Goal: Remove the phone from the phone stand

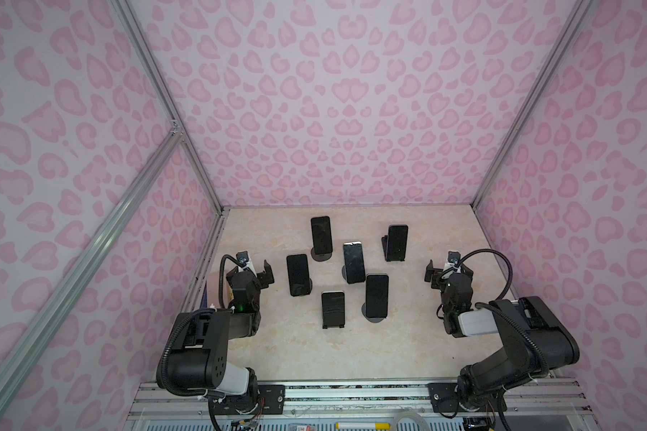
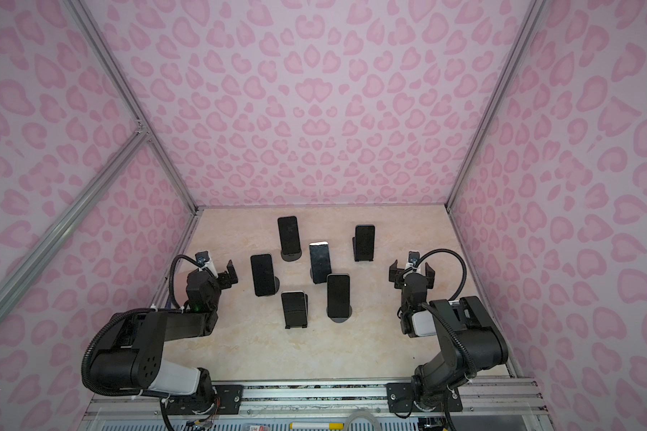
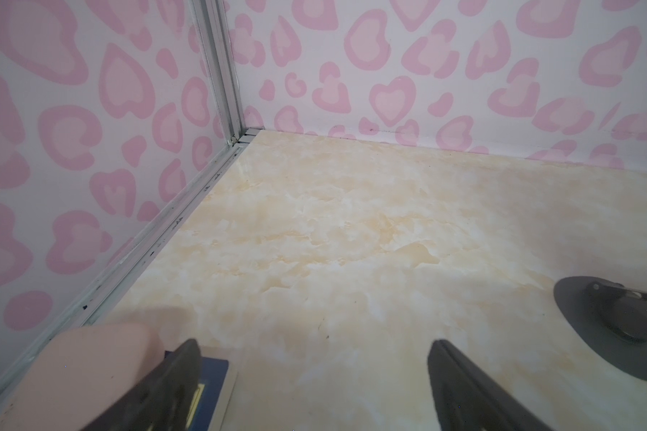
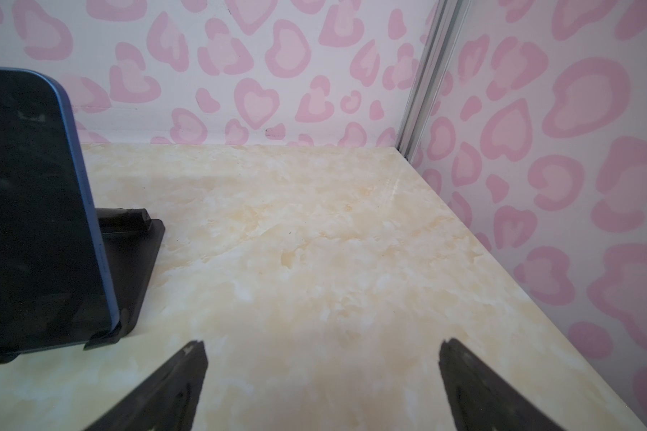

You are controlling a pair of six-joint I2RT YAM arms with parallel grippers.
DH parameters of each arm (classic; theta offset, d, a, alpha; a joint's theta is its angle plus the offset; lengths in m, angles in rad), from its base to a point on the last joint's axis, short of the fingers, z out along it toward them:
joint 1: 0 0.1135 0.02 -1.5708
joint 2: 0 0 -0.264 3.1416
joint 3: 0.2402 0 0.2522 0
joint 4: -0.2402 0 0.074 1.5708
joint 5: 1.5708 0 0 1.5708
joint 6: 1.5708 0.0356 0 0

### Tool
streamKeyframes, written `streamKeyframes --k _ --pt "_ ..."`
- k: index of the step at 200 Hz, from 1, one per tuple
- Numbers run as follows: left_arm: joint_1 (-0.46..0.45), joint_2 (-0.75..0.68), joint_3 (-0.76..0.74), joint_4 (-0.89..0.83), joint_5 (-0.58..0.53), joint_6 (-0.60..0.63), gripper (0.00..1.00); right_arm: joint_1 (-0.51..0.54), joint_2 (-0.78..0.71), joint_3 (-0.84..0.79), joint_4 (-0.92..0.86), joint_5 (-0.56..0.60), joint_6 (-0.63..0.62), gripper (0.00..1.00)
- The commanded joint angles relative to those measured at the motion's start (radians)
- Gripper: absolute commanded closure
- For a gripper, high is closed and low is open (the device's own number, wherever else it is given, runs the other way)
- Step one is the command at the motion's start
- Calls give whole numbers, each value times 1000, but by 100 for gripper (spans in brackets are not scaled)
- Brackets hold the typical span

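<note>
The black two-fingered left gripper [image 1: 251, 269] [image 3: 314, 346] is seen with its fingers spread wide and nothing held between them, poised over the cream marble-patterned tabletop [image 1: 314, 354]. The black two-fingered right gripper [image 1: 448, 270] [image 4: 324, 346] is likewise spread wide and empty.

Between the two grippers, in both top views, a cluster of six dark-screened rectangular phones [image 1: 353, 262] is set out. Each is propped upright on one of the dark phone stands [image 1: 374, 317], and none is touched by either gripper.

Closest to the left gripper, just to its inner side, a tall dark phone [image 1: 297, 275] is found. Ahead of the right gripper and toward its inner side, near but apart, a blue-edged phone [image 4: 34, 205] [image 1: 397, 241] is leaned on a black flat folding stand [image 4: 135, 268], its lower edge caught by the stand's front lip.

In the left wrist view a round dark grey stand base [image 3: 613, 336] is shown beyond the inner finger; its phone cannot be made out there. Beneath the outer finger a pale pink rounded block [image 3: 90, 373] is seen.
</note>
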Motion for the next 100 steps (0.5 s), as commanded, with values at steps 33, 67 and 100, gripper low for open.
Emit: streamKeyframes --k 33,67,100 --pt "1 -5 2 32 2 0 2 -24 2 23 -27 -41 10 0" --pt "1 -5 2 32 1 1 2 -25 2 24 -28 -42 10 0" --pt "2 -4 1 31 1 1 2 -24 2 22 -28 -42 10 0"
